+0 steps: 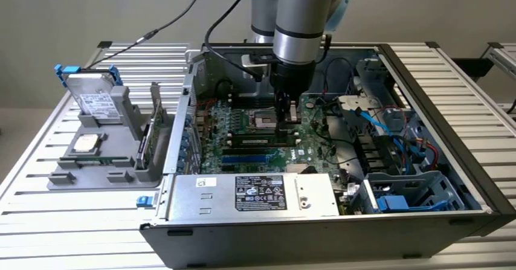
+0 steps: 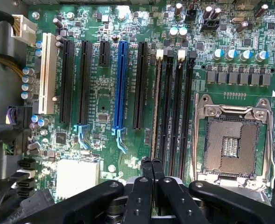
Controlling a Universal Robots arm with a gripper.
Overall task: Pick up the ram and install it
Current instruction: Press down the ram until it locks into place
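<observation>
Hand [image 2: 151, 163] fingertips together above ram [image 2: 154, 112], seated edge-on in slot.

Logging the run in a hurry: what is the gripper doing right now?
Gripper: fingers shut, nothing visibly held, above the ram seated in its motherboard slot.
</observation>
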